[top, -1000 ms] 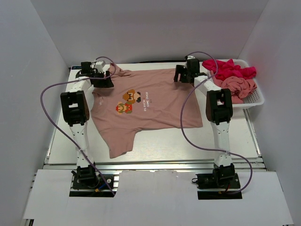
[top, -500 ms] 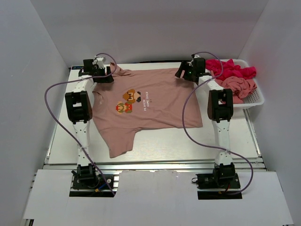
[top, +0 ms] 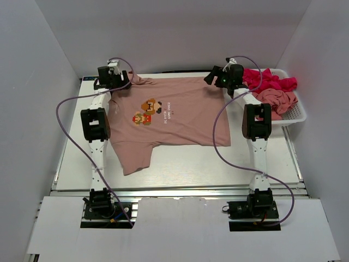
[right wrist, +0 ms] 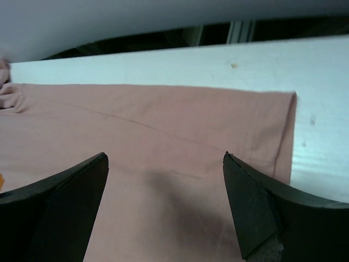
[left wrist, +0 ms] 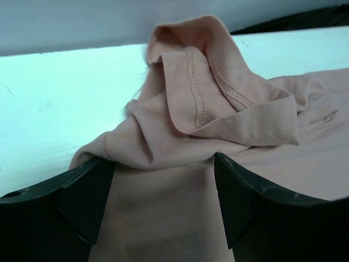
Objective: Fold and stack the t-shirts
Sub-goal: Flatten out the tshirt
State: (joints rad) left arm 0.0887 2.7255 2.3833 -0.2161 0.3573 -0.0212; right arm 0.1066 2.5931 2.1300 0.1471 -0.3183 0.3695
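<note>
A salmon-pink t-shirt [top: 174, 117] with a pixel-art print [top: 148, 111] lies spread across the table. My left gripper [top: 116, 83] sits at the shirt's far left corner. In the left wrist view my left gripper [left wrist: 163, 164] is open, with flat cloth between the fingers and a bunched, stitched fold [left wrist: 212, 103] just beyond the tips. My right gripper [top: 214, 79] hovers at the far right corner. In the right wrist view my right gripper [right wrist: 164, 158] is open above the smooth cloth [right wrist: 163, 125] near its hemmed corner, holding nothing.
A white mesh basket [top: 297, 112] stands at the far right with a magenta-red t-shirt [top: 270, 82] and another pink t-shirt [top: 275, 101] crumpled in it. The table's far edge and the back wall lie right behind both grippers. Purple cables loop over the shirt's sides.
Both grippers have moved back toward the far edge. The shirt has slid a little to the left and away. The right jaws have widened slightly.
</note>
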